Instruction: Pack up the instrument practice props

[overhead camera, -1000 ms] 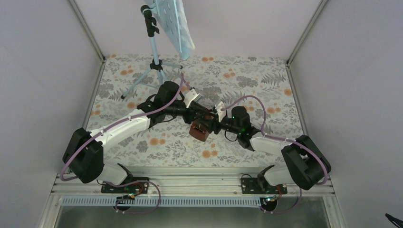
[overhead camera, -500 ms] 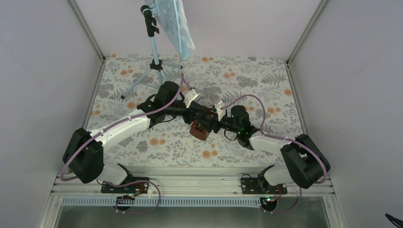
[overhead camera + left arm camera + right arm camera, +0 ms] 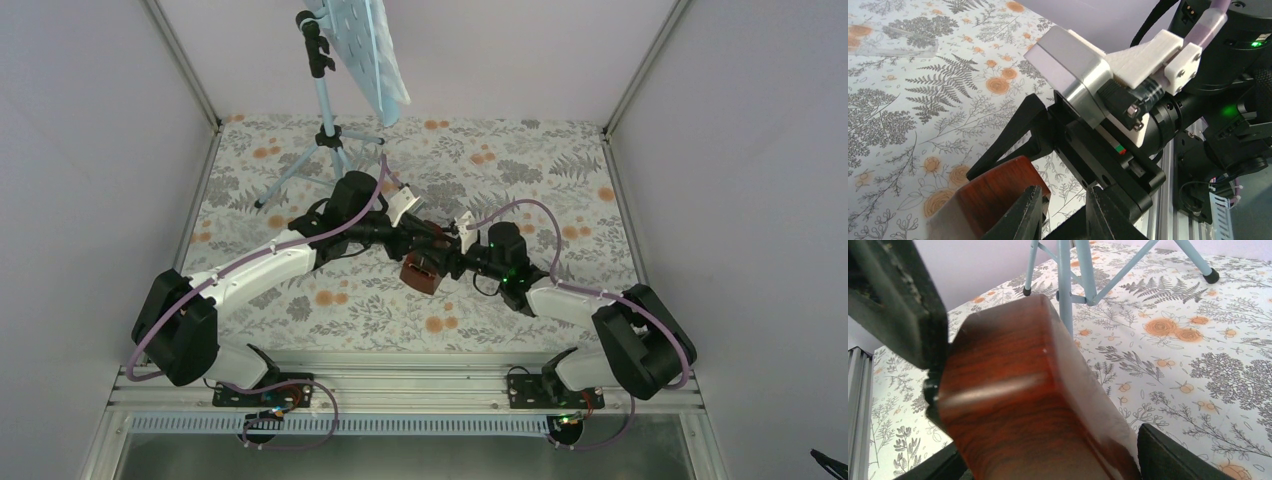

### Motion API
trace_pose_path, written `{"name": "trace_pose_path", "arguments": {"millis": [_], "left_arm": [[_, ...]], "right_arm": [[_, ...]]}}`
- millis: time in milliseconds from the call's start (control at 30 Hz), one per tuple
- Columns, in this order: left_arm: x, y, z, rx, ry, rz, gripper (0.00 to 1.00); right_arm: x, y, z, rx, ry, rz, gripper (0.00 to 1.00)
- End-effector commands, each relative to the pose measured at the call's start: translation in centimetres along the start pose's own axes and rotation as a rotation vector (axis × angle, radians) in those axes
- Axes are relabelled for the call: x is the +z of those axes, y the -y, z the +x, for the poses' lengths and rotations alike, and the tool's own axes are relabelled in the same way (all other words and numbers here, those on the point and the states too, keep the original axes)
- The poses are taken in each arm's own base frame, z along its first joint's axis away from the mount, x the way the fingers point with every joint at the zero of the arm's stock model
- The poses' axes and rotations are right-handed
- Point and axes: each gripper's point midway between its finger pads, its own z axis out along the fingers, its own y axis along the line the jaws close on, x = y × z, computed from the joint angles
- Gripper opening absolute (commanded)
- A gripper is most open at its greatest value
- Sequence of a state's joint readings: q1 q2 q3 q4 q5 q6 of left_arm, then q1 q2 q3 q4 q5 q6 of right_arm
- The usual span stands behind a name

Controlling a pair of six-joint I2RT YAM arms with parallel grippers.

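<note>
The brown wooden metronome (image 3: 421, 272) hangs just above the floral cloth at mid-table, where both grippers meet. My right gripper (image 3: 447, 266) is shut on the metronome (image 3: 1018, 405), which fills the space between its fingers (image 3: 1173, 455). My left gripper (image 3: 430, 234) comes in from the left. Its jaws stand a narrow gap apart with only cloth between them (image 3: 1063, 212), and the metronome (image 3: 993, 195) lies against the outside of one finger (image 3: 1025, 215). The light-blue music stand (image 3: 325, 100) stands at the back left with its hole-dotted plate (image 3: 365, 45) raised. I cannot make out sheet-music pages.
The stand's tripod legs (image 3: 1068, 280) spread on the cloth just beyond the metronome. A clear flat plastic piece (image 3: 893, 42) lies on the cloth. Lilac walls with metal corner posts (image 3: 185, 70) close in the sides and back. The aluminium rail (image 3: 400, 395) runs along the near edge.
Almost nothing: the right wrist has barely moved. Both grippers stay at the metronome.
</note>
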State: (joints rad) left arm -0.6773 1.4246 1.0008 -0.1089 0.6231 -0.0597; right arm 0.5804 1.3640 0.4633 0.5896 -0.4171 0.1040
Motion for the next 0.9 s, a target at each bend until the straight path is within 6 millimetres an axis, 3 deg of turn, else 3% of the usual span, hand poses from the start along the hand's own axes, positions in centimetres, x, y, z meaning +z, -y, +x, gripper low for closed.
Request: {"name": "trace_pose_path", "arguments": {"millis": [0, 867], "left_arm": [[-0.3, 0.3, -0.6, 0.021, 0.008, -0.011, 0.25], [0.1, 0.8, -0.3, 0.022, -0.001, 0.026, 0.24]], "right_arm": [[-0.5, 1.0, 0.0, 0.024, 0.02, 0.038, 0.69], [0.3, 2.3, 0.2, 0.084, -0.029, 0.072, 0.65]]}}
